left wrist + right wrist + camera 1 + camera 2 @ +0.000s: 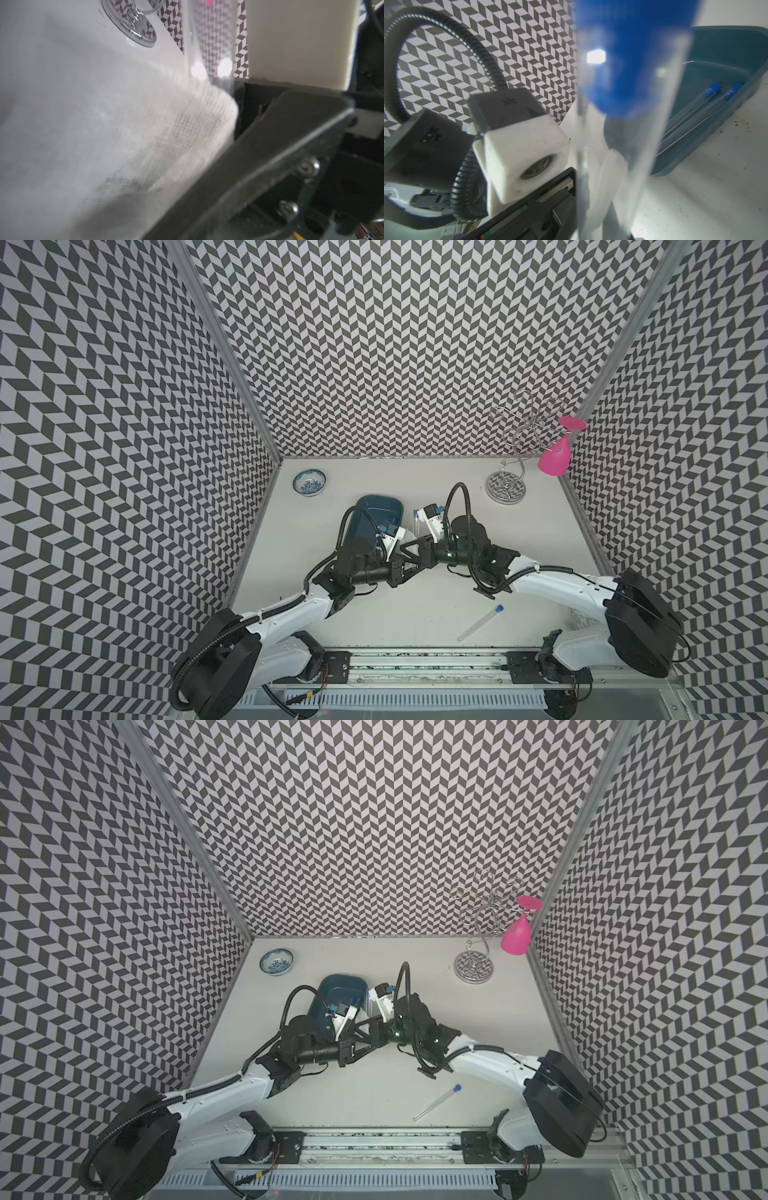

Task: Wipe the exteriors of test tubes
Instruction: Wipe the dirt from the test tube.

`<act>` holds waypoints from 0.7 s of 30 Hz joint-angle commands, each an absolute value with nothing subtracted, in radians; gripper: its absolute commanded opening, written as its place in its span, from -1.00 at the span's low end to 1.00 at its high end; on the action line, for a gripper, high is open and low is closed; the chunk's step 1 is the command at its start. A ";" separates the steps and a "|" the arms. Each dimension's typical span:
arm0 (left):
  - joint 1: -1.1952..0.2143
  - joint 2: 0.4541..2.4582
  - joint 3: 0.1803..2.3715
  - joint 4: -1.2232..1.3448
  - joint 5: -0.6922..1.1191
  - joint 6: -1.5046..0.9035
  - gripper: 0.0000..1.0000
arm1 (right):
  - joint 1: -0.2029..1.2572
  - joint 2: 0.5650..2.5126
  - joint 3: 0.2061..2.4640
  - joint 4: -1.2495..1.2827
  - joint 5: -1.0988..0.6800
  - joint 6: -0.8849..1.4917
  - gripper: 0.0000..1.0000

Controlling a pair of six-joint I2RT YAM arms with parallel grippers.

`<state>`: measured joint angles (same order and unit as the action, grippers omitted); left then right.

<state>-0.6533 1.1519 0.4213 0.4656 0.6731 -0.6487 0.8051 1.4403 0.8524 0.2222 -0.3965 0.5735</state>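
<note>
My left gripper is shut on a clear test tube that stands nearly upright with its blue cap on top; the same tube fills the right wrist view. The right gripper meets it from the right, shut on a white mesh wipe that lies folded against the tube's lower part. Only one dark finger of the right gripper shows past the cloth. Two more capped tubes lie in the dark teal tray. Another tube lies on the table near the front edge.
A small blue-patterned bowl sits at the back left. A chrome wire glass rack stands at the back right with a pink glass hanging upside down from it. Patterned walls close in three sides.
</note>
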 commanded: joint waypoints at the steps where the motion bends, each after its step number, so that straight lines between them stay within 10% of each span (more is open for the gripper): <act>1: -0.655 1.138 0.445 0.524 0.682 -0.650 -0.74 | 0.730 1.477 0.940 0.193 -0.418 0.499 -0.59; 21: -0.620 1.187 0.456 0.563 0.714 -0.649 -0.74 | 0.807 1.394 0.685 0.349 -0.384 0.647 -0.60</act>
